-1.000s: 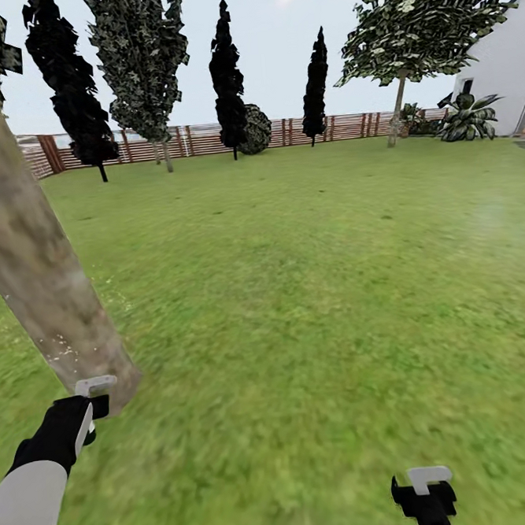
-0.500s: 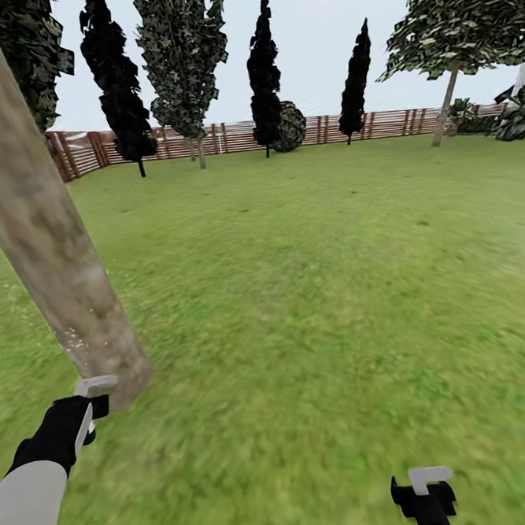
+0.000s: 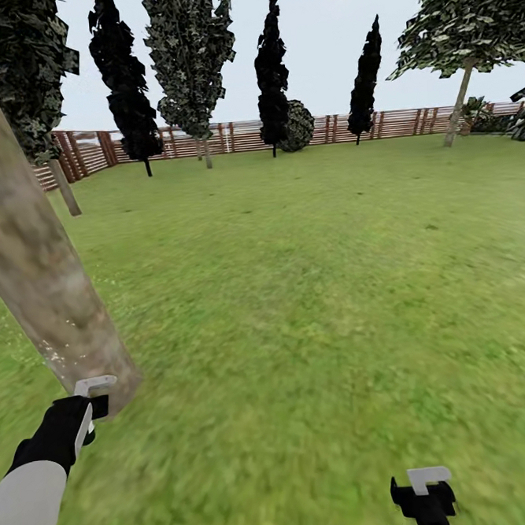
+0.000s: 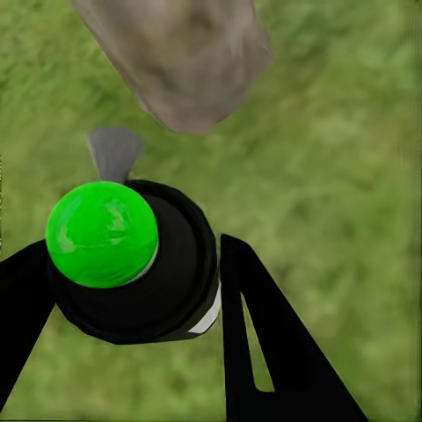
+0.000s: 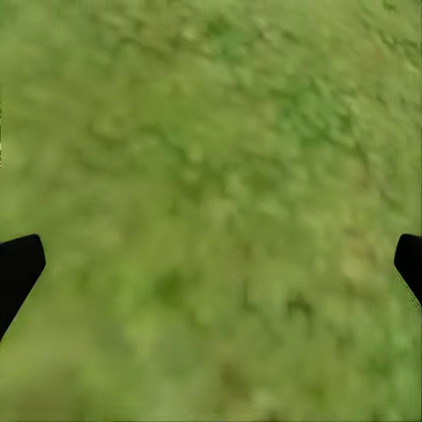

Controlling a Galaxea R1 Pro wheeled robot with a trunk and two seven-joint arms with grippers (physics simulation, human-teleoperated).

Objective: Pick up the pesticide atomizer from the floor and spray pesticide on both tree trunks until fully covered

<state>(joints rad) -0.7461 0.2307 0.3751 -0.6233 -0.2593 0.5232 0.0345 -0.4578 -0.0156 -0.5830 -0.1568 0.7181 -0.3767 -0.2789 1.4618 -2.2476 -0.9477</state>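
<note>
Since half a second ago your view has swung a little: the fence (image 3: 378,125) and far trees sit slightly further right in the head view and a second thin trunk shows at the left, while both arms hold the same spots in the picture, so it is the camera that moved and not the near trunk.

Your left gripper (image 4: 132,290) is clamped on the pesticide atomizer (image 4: 132,264); the left wrist view shows the dark bottle held between the two black fingers, its cap rendered bright green there, with a grey nozzle pointing toward the base of the tree trunk (image 3: 33,257). In the head view that left gripper (image 3: 83,415) sits just beside the foot of the trunk, which is probably why you hold it low and close: the spray needs to land on bark, not lawn. Fine whitish specks of pesticide (image 3: 61,359) cling low on the trunk; higher up the bark looks bare, so I judge the coverage far from complete.

Your right gripper (image 5: 211,264) hangs with its fingers well apart over the grass (image 3: 312,290), holding nothing, likely parked out of the way.
</note>
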